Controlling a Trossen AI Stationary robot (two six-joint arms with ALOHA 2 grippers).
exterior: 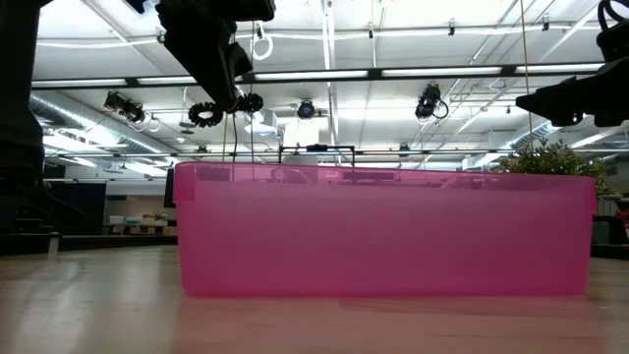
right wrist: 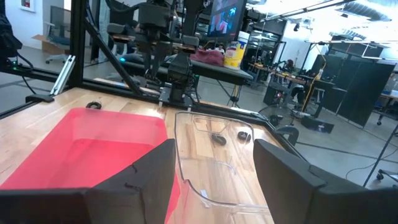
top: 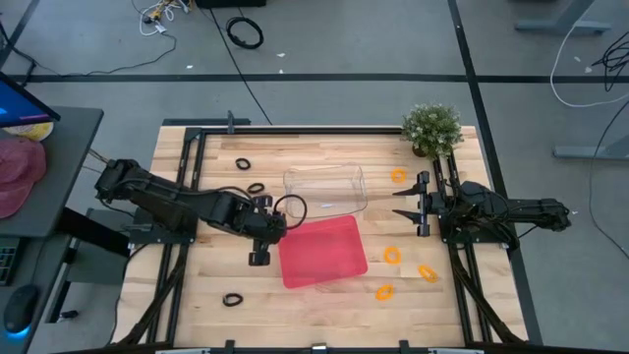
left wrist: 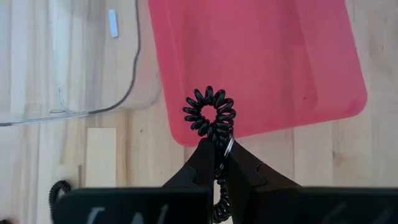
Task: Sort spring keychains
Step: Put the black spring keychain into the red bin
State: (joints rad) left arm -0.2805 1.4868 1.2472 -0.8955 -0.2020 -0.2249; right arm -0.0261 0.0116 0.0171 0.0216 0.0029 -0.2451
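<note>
a wooden worktop (top: 206, 285) carries two containers side by side: a shallow red plastic tray (top: 324, 252) and a clear plastic tray (top: 325, 190) just beyond it. the sorting looks barely begun.

the left arm's fingers (left wrist: 219, 163) are clenched on one small black coiled spring keychain (left wrist: 210, 115), whose loop stands out just past the fingertips, raised above the near edge of the red tray; in the low view it hangs well above the tray's rim. as a judgement, this is the first black loop on its way to a container, and it has not been let go.

neither tray seems to hold a sorted loop in the high view; the right wrist view shows two small dark shapes at the clear tray's far end, but whether they lie inside it or behind it cannot be told.

three more black coiled loops (top: 242, 162) lie loose on the worktop on the left arm's side, two beyond its fingers and one (top: 232, 299) well in front of them. four orange coiled loops (top: 392, 255) lie loose on the right arm's side, one (top: 398, 175) close to a small potted plant (top: 432, 128).

the right arm's fingers (right wrist: 214, 165) wait spread apart and empty, pointing toward both trays.

so, by appearance, seven loops remain untouched and one is in transit.
</note>
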